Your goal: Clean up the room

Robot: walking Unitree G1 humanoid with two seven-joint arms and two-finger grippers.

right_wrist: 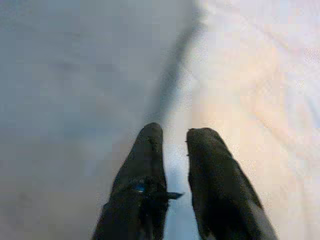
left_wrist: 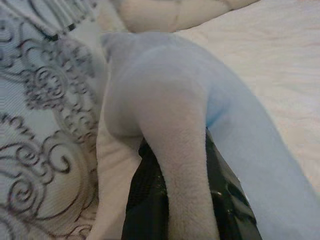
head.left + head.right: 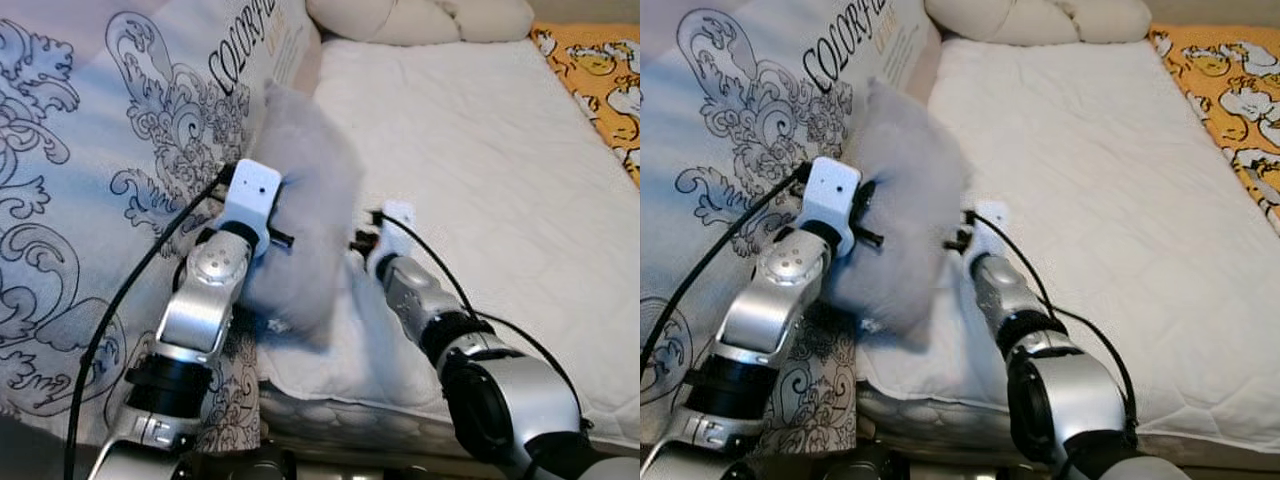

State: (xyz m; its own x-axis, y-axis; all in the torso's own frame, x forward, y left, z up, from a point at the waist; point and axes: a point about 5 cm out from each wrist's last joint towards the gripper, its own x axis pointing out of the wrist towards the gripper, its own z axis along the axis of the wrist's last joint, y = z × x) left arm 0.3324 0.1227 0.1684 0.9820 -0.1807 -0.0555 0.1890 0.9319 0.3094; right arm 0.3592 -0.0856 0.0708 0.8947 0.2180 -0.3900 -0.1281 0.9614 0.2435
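The left hand [image 2: 187,200] is closed on a fold of a grey plush cushion [image 3: 305,235]; in the left wrist view its black fingers [image 2: 147,200] pinch the fabric from both sides. The cushion hangs upright at the near left corner of the bed [image 3: 480,170], its lower edge over the white mattress pad [image 3: 1090,200] and its left side against a large patterned pillow [image 3: 90,170]. The right hand [image 1: 175,135] sits just beside the cushion's right face, its fingers [image 1: 145,170] parted by only a narrow gap, with nothing between them. A cream pillow [image 3: 420,18] lies at the head of the bed, and an orange printed blanket [image 3: 600,80] lies along the right edge.
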